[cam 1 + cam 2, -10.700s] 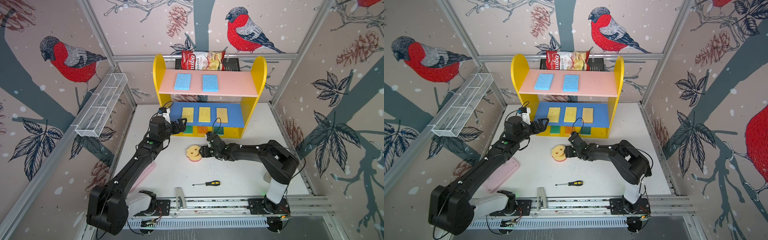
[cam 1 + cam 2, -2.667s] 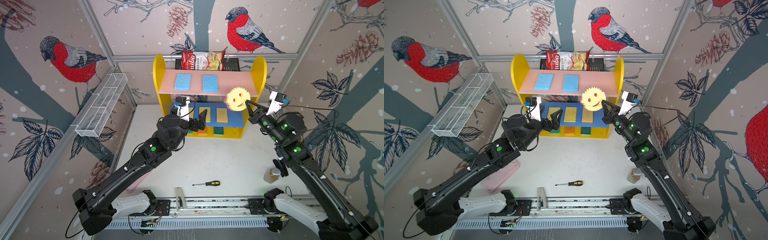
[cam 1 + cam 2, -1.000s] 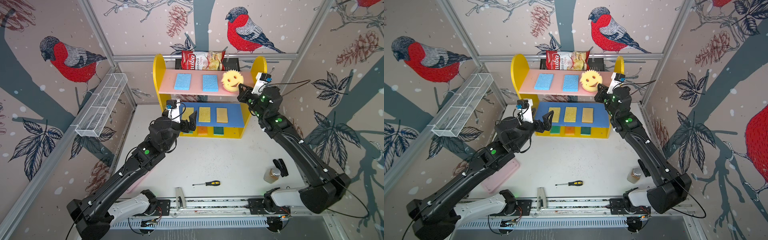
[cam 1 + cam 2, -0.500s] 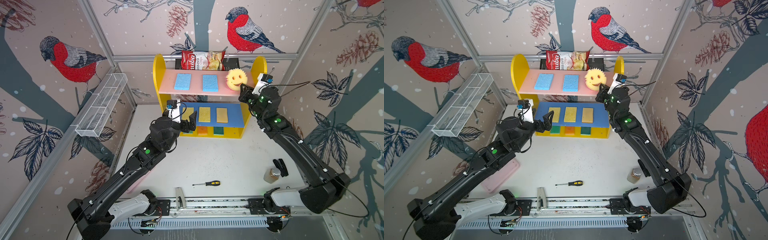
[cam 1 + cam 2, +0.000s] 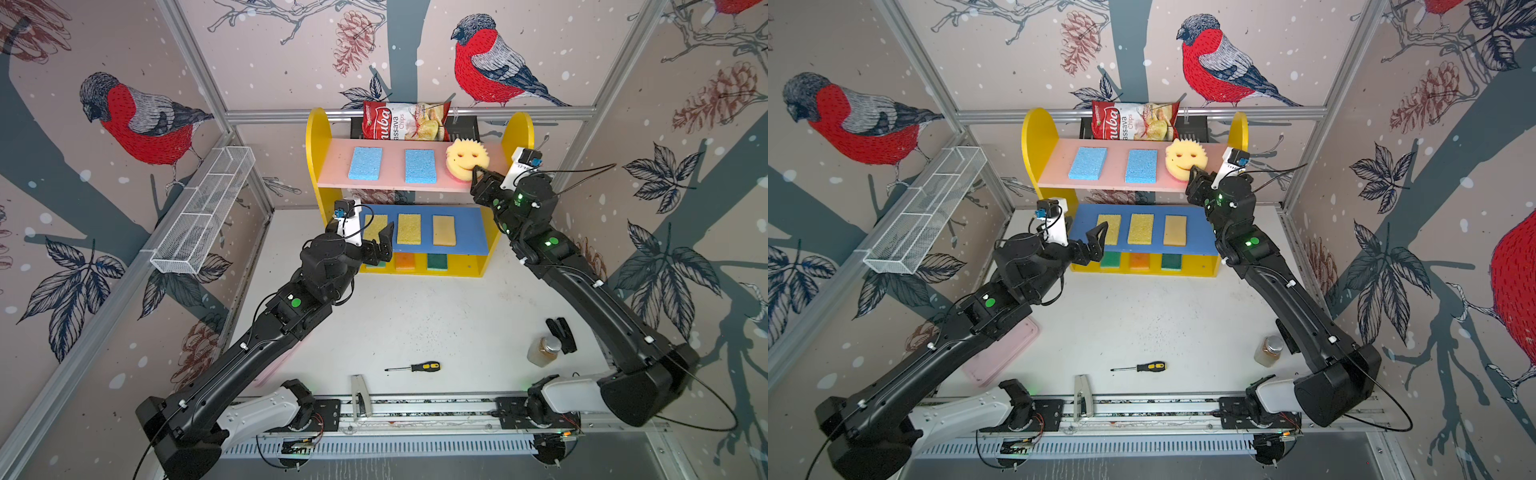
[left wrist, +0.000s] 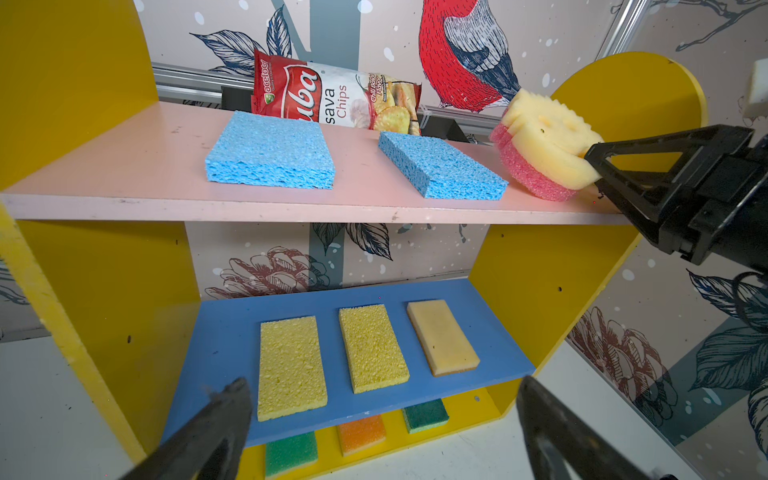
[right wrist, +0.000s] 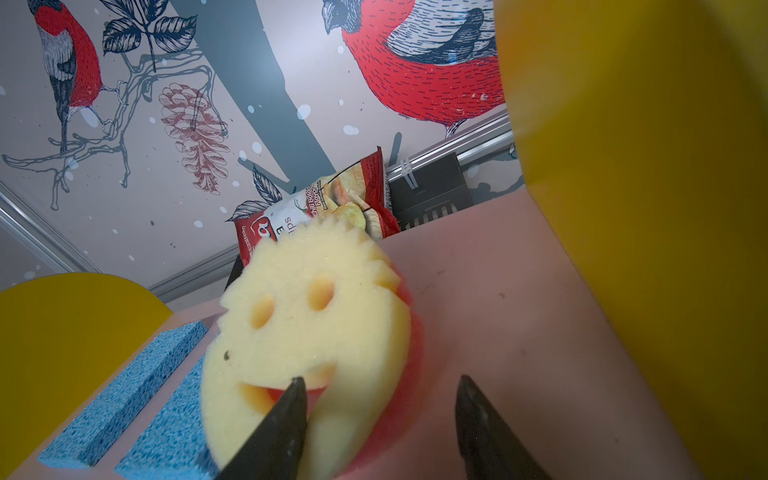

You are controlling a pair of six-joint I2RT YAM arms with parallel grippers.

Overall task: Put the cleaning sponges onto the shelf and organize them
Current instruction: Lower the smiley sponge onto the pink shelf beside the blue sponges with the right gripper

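Right gripper (image 7: 380, 377): jaws parted at the right end of the pink upper board (image 5: 392, 168). One fingertip lies against the yellow face of the smiley sponge (image 5: 463, 158). The other stands clear of it, with bare board between, so nothing is pinched. The sponge sits tilted on that board, pink underside down and face turned toward the gripper.

Left gripper (image 6: 383, 381): jaws wide and empty, hanging in front of the shelf (image 5: 318, 137) near the height of the pink upper board, not touching it.

Sponge count, nine in all, every one on the shelf:
- Upper board: two light blue rectangles (image 5: 365, 163) (image 5: 419, 165) side by side, apart. The smiley sponge is just beside the right one.
- Middle board: three yellow rectangles in a row (image 6: 291, 365) (image 6: 372, 347) (image 6: 442, 336), the rightmost paler and smoother.
- Yellow base (image 5: 465, 262): one green (image 6: 291, 451), one orange (image 6: 360, 434) and one green (image 6: 426, 415).

Arms: the right arm rises from its base at the near right and stretches long toward the shelf's right side panel, wrist up at upper-board level. The left arm runs diagonally from the near left, elbow bent, wrist near upper-board height.

Elsewhere there is one cassava chips bag (image 5: 401, 120) behind the shelf top. One screwdriver (image 5: 415, 367) and one spice jar (image 5: 542, 351) are on the white surface (image 5: 415, 316). One wire mesh tray (image 5: 203, 208) is on the left wall.
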